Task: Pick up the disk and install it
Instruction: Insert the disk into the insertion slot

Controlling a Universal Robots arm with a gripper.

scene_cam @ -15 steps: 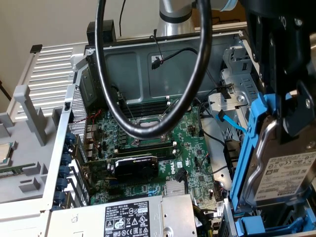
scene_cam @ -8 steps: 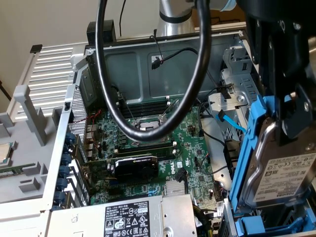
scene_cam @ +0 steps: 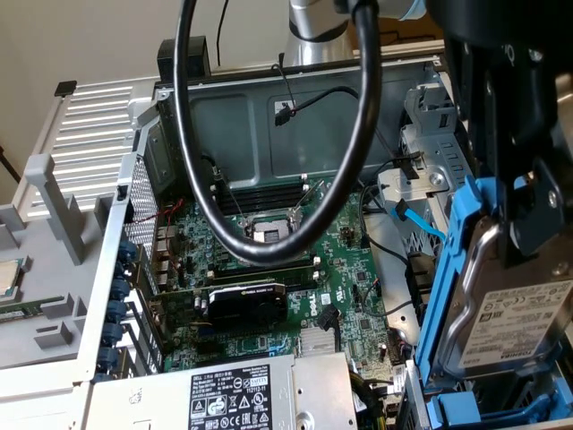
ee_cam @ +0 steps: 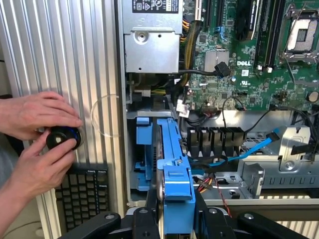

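Pinched edgewise in the black gripper (ee_cam: 174, 219): the silver-grey metal disk (scene_cam: 524, 327) with bright blue plastic rails, upright over the drive-bay corner of the open grey metal computer case (scene_cam: 251, 116), seemingly to line rails up with the bay. Outside the case, a person's hands (ee_cam: 35, 144) on a black knob (ee_cam: 63, 138).

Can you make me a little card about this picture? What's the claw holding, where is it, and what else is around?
claw: shut on the disk
disk: held on edge by its blue rail, over the open computer case, at the exterior view's right
inside the case: green motherboard, grey power supply box
beside the case: a person's hands around a small black round thing; a black keyboard
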